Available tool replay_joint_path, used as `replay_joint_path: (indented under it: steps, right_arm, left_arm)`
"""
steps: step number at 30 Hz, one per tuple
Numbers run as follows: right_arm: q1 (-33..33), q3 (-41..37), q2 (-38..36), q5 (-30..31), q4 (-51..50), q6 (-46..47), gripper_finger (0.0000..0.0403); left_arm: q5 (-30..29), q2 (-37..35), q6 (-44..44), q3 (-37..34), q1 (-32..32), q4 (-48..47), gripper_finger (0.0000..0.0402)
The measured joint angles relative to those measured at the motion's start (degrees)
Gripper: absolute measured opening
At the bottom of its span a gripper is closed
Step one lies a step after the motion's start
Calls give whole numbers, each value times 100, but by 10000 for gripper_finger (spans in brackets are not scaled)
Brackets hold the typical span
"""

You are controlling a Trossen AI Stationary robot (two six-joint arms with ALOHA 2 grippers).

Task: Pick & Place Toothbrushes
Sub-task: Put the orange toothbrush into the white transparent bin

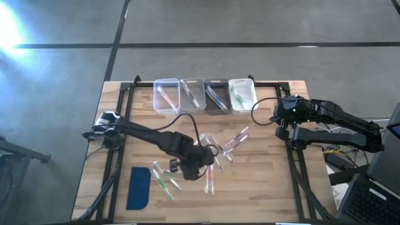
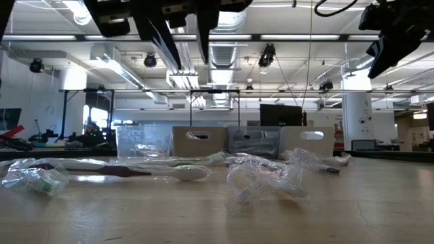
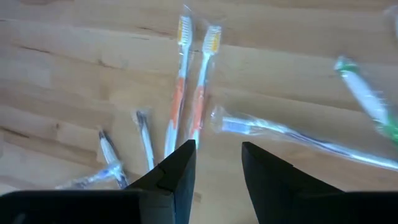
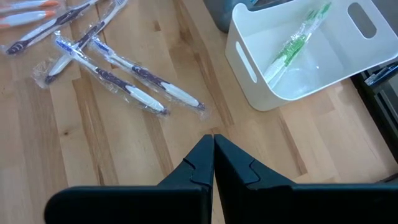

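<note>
Several wrapped toothbrushes lie flat and loose on the wooden table: a green-accented group (image 1: 164, 178), an orange pair (image 1: 209, 178) and a bluish group (image 1: 234, 140). My left gripper (image 1: 205, 161) hangs open above the table's middle, pointing steeply down. In the left wrist view its fingers (image 3: 217, 158) stand just short of the handle ends of the two orange toothbrushes (image 3: 181, 87), with nothing between them. In the low view it (image 2: 191, 62) is well clear of the tabletop. My right gripper (image 1: 281, 117) waits shut at the right, above bare wood (image 4: 213, 149).
Four small bins stand in a row at the far edge: clear (image 1: 166, 95), pale (image 1: 192, 94), dark grey (image 1: 217, 95) and white (image 1: 242, 94), each with a toothbrush inside. A flat blue pad (image 1: 139, 187) lies near left. Bare wood lies near right.
</note>
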Motion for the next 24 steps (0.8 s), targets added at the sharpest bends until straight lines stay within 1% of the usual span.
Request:
replay_joint_path:
  steps: [8, 11, 14, 19, 24]
  right_arm:
    - [-1, 0, -1, 0, 0, 0, 8]
    - [1, 0, 2, 0, 0, 0, 8]
    - [1, 0, 0, 0, 0, 0, 8]
    - [-1, 0, 2, 0, 0, 0, 8]
    - [2, 0, 2, -1, -2, 0, 8]
  left_arm:
    - [-7, 0, 90, -694, 0, 1290, 135]
    - [-12, 0, 88, -1018, 9, 1934, 135]
    - [-17, 0, 68, -1233, 9, 2184, 135]
    - [-17, 117, 63, -1313, 11, 2362, 135]
    - [-15, 449, 29, -1075, 15, 2502, 135]
